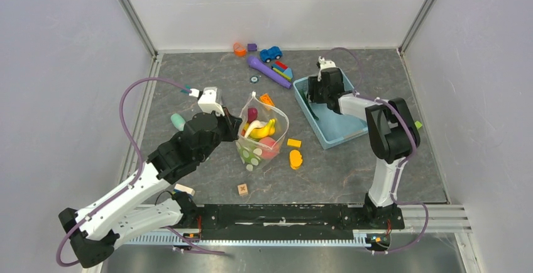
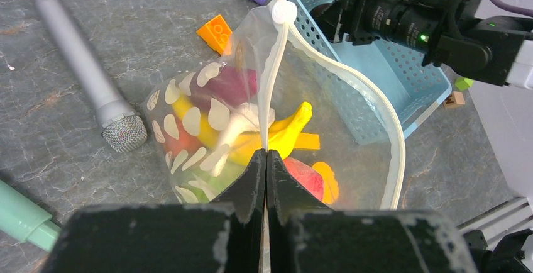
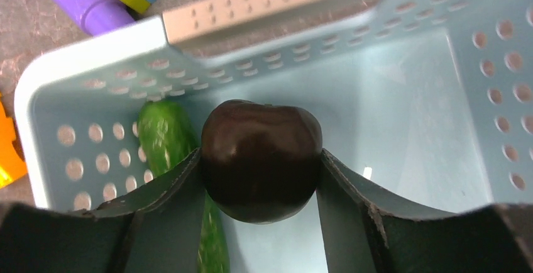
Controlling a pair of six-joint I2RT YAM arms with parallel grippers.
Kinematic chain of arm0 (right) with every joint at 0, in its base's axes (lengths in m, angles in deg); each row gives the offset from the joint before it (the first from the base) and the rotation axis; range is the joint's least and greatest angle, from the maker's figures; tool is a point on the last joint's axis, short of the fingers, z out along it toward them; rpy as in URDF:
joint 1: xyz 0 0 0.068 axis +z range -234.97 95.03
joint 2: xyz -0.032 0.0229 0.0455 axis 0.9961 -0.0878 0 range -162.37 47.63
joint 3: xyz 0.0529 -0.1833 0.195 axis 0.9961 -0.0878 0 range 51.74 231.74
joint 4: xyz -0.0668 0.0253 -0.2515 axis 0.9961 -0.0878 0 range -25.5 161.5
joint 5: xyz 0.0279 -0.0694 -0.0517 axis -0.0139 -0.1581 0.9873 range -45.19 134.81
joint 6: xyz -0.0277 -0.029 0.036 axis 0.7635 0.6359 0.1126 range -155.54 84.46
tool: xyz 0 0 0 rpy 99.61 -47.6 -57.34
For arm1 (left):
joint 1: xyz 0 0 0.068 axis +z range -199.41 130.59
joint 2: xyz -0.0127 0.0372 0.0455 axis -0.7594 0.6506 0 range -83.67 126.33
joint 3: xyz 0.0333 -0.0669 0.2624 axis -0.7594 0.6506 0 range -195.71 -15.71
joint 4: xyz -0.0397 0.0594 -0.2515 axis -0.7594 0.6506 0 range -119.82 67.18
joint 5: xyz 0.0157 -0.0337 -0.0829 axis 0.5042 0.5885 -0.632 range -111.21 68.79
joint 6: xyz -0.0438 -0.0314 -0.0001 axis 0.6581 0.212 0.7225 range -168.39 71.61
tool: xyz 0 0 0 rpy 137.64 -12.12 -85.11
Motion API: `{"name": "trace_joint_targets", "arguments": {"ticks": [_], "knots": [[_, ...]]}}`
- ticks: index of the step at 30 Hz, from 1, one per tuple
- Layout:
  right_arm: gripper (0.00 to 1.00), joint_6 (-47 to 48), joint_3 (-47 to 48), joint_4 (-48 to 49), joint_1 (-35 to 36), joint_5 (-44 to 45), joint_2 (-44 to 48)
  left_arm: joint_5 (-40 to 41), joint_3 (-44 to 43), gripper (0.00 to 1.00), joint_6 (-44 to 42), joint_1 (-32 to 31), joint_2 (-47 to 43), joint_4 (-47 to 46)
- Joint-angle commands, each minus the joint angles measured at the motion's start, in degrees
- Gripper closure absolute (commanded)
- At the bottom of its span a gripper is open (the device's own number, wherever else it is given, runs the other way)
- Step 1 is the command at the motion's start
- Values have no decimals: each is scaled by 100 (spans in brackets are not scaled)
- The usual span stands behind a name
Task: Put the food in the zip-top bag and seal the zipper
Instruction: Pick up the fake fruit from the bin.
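The clear polka-dot zip-top bag [image 1: 254, 150] lies mid-table with its mouth open. It holds a yellow banana bunch [image 2: 292, 128], a pink-red peach [image 2: 305, 175], something green and a dark purple piece [image 2: 229, 84]. My left gripper [image 2: 266, 155] is shut on the bag's whitish zipper strip [image 2: 276, 65] at the near mouth edge; it also shows in the top view [image 1: 237, 125]. My right gripper [image 3: 261, 153] is shut on a dark purple round fruit [image 3: 261, 160] inside the light blue basket [image 3: 38, 90], beside a green cucumber [image 3: 164, 134].
The basket [image 1: 333, 128] stands right of the bag. Orange and yellow blocks [image 1: 295, 158] lie between them. A purple toy microphone [image 1: 269, 72] and a blue car [image 1: 271, 53] are at the back. A grey microphone [image 2: 85, 72] and a mint-green object [image 1: 178, 121] lie left of the bag.
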Motion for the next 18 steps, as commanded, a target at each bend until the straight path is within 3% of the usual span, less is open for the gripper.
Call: {"name": "trace_joint_targets", "arguments": {"ticks": [1,7,12,18], "knots": [[55,140,-396,228,6,443,946,148,60,98,-136,-25,-155,-197],[59,331,-1157,340,6,348,2218,83,151,98,-121,-27,-200,-327],[61,452,-1981,1259,14,-1344,3258,109,205,98,-129,-27,-246,-329],[61,-192,-2562,2544,188,-3447,4149,79,231,98,-121,-27,-283,-355]]}}
